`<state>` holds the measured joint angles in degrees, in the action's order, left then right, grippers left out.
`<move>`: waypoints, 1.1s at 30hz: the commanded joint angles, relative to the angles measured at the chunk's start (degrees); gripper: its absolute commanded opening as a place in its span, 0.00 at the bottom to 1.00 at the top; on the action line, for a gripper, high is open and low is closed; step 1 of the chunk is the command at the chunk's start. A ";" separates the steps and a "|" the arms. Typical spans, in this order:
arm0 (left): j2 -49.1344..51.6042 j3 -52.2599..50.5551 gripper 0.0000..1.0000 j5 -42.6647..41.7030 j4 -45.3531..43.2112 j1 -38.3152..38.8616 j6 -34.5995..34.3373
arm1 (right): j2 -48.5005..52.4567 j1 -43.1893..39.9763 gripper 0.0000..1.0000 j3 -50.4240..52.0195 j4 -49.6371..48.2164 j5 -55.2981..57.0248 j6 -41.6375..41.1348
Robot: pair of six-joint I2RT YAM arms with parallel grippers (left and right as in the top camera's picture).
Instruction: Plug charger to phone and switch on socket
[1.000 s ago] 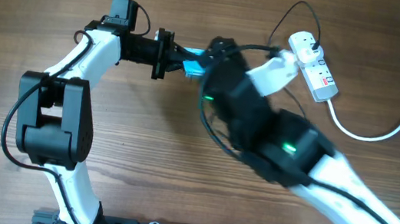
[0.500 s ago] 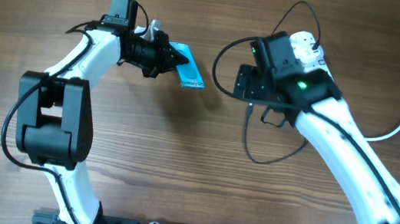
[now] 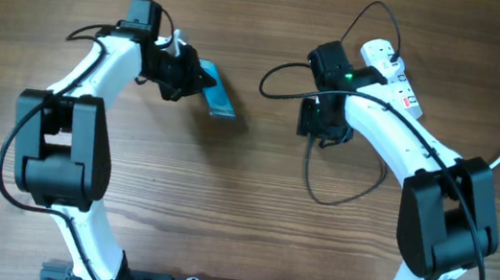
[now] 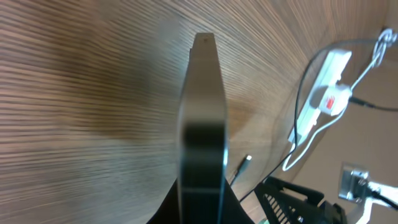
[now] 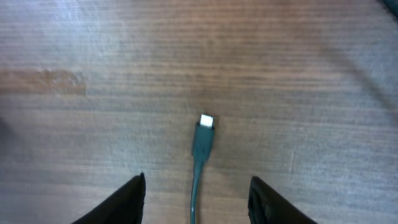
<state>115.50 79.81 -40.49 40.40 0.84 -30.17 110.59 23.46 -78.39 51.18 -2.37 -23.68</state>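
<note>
Left gripper (image 3: pixel 196 82): clamped tight on the phone (image 3: pixel 215 101), gripping it by one end.
Phone: seems to be off the table, edge-on to the left wrist camera, well apart from the plug tip.
Right gripper (image 5: pixel 196 179): fingers apart and holding nothing, with the cable running between them and touching neither.
Charger (image 5: pixel 204 134): its plug tip lies flat on the wood just ahead of the right fingers, metal end pointing away from them. The black cable loops back across the table toward the socket (image 3: pixel 393 78).
Socket: it sits on the far side of the right arm, and I cannot tell how its switches are set.
Risk, grasp: closing on the thin cable behind the tip could let the tip droop or twist, so it no longer lines up with the port.
Risk, slack: the loop looks loose, and it could catch on the right arm during the lift and drag the tip sideways.
Risk, mating: the phone is held by one end only, so a push from the plug could pivot it in the fingers or slide it out.
Risk, port: I cannot see the port, so which end faces the plug is uncertain.
</note>
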 commanded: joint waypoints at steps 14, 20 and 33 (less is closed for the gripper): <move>-1.62 0.55 0.04 -0.35 1.20 -1.16 1.27 | 0.70 0.20 0.37 9.66 -8.94 -1.51 -6.43; -1.62 0.55 0.04 -0.35 1.20 -1.16 1.25 | 0.98 0.31 0.31 11.37 -10.21 -0.94 -6.01; -1.62 0.55 0.04 -0.35 1.20 -1.16 1.27 | 4.61 0.35 0.19 11.34 -11.52 -0.28 -4.79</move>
<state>115.50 79.81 -40.10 41.60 -0.34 -30.02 110.85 23.53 -68.34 40.88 -3.16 -29.52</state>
